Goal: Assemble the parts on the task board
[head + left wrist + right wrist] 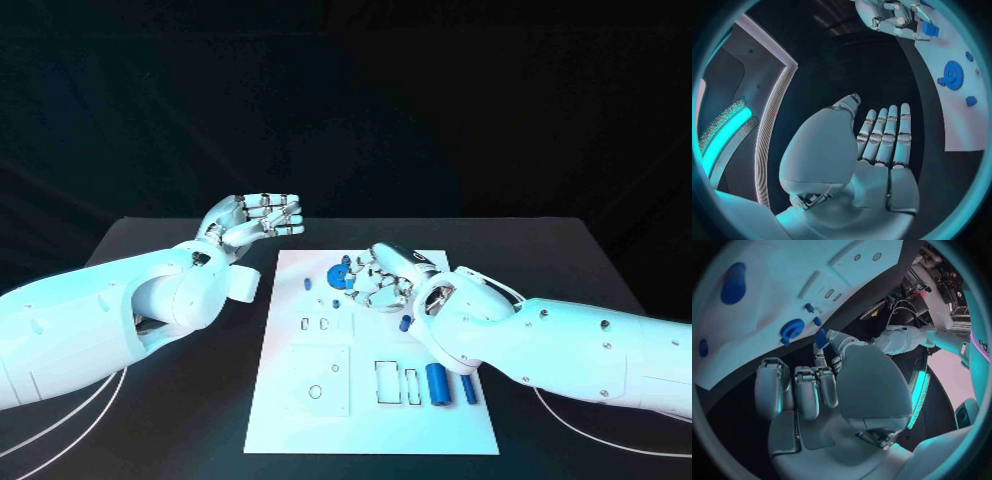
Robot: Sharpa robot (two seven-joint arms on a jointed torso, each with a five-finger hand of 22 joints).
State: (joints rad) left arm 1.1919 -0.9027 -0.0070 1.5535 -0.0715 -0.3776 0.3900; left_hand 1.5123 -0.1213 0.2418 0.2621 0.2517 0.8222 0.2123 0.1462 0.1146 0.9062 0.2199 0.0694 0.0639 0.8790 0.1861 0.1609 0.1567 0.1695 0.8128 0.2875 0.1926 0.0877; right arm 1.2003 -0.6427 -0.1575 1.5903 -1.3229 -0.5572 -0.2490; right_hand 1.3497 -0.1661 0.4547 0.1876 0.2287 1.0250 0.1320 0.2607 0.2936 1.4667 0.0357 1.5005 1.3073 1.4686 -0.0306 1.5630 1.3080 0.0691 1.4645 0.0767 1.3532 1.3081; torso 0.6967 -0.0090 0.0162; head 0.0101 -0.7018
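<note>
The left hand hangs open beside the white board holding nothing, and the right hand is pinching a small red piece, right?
Not red: the right hand pinches a small blue piece, as the right wrist view shows. The left hand is indeed open beside the white board.

A black table (173, 400) stands against a dark, unlit backdrop (346, 100). Thin white cables (65, 425) curve over the tabletop near both front corners. Cyan light strips (723, 132) glow at the side. Cluttered equipment with cables (901, 302) sits beyond the table.
</note>
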